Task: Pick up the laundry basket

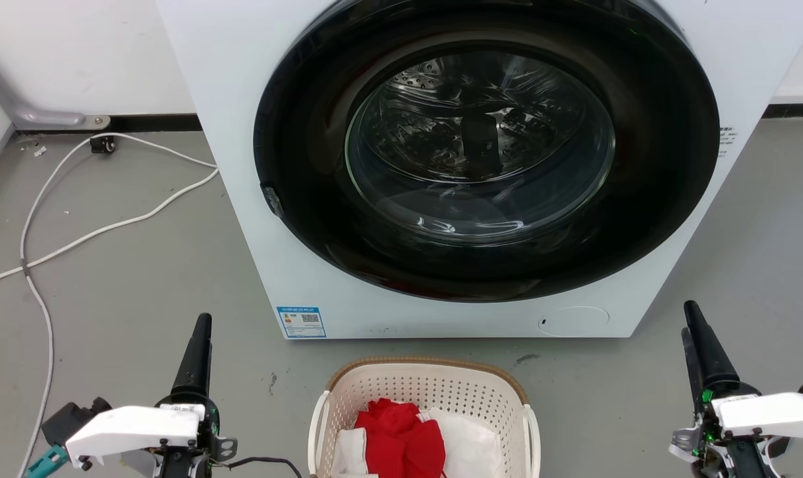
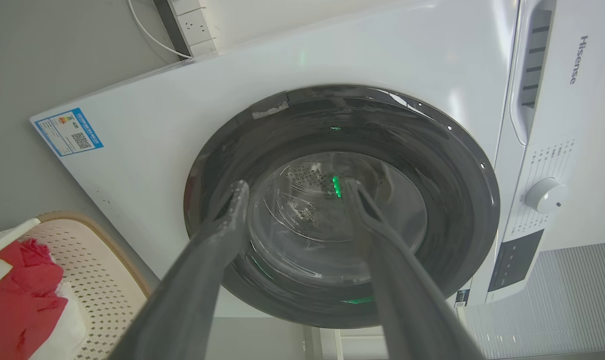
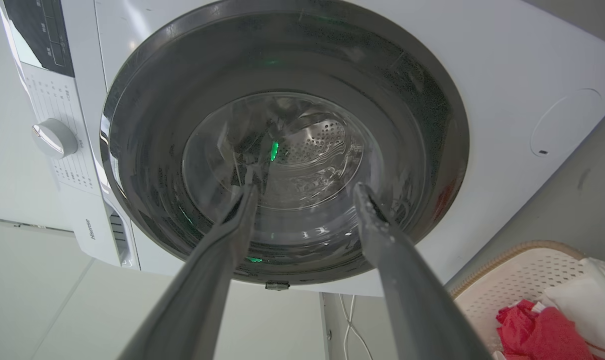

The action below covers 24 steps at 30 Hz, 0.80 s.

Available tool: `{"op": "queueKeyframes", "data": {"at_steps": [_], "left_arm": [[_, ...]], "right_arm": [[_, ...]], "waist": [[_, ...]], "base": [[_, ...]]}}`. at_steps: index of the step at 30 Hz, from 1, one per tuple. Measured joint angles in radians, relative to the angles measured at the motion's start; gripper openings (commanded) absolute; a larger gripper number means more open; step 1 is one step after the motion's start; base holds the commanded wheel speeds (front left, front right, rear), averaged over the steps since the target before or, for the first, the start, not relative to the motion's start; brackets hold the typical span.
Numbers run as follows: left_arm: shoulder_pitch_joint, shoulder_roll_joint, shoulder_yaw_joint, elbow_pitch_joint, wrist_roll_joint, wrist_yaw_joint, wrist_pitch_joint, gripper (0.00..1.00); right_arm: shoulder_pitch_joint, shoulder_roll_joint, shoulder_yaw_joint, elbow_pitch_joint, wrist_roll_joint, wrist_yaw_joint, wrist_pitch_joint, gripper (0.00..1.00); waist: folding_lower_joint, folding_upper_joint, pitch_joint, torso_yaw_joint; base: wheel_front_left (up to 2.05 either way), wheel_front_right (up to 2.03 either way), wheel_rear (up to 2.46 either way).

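The basket [image 1: 435,392] sits on the floor [image 1: 143,279] before the washer [image 1: 242,199], between the left gripper [image 1: 204,324] and right gripper [image 1: 689,315], both spread open and empty, the basket somewhat nearer the left one, a white handle [image 1: 318,425] facing each side

Floor [image 1: 129,312]: grey, smooth, marked with small specks. A washing machine [image 1: 441,318] stands on it ahead of both grippers, its base spanning most of the gap between the left gripper [image 1: 202,328] and the right gripper [image 1: 692,318]. The laundry basket [image 1: 435,388] stands on the floor between the two grippers, just short of the machine's base and not touching it. White cables [image 1: 109,228] lie loose ahead and left of the left gripper. A dark scuff [image 1: 272,382] shows just right of the left gripper.
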Motion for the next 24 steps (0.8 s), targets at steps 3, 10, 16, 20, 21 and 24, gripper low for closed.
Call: {"op": "queueKeyframes", "data": {"at_steps": [3,10,16,20,21,24], "left_arm": [[0.0,0.0,-0.003,-0.028,0.06,0.016,-0.015,1.0],[0.001,0.0,-0.032,-0.078,0.215,0.042,-0.042,1.0],[0.013,0.0,-0.059,-0.099,0.331,0.069,-0.065,1.0],[0.015,0.001,-0.07,-0.109,0.401,0.077,-0.08,1.0],[0.016,0.001,-0.072,-0.11,0.417,0.077,-0.084,1.0],[0.016,0.001,-0.079,-0.12,0.465,0.08,-0.094,1.0]], "right_arm": [[0.001,0.0,0.011,-0.027,-0.092,0.0,-0.012,1.0],[0.014,0.0,0.028,-0.078,-0.275,0.0,-0.041,1.0],[0.022,0.0,0.037,-0.093,-0.403,0.0,-0.063,1.0],[0.03,0.0,0.036,-0.094,-0.467,0.0,-0.077,1.0],[0.032,0.0,0.037,-0.096,-0.484,0.0,-0.082,1.0],[0.036,0.0,0.04,-0.103,-0.535,0.0,-0.093,1.0]], "waist": [[0.0,0.0,0.001,0.0],[0.0,0.0,0.005,0.0],[0.0,0.0,0.006,-0.001],[0.0,0.0,0.007,-0.001],[0.0,0.0,0.007,-0.001],[0.0,0.0,0.008,-0.002]], "base": [[0.0,0.0,0.0],[0.0,0.0,0.0],[0.0,0.0,0.0],[0.0,0.0,0.0],[0.0,0.0,0.0],[0.0,0.0,0.0]]}}
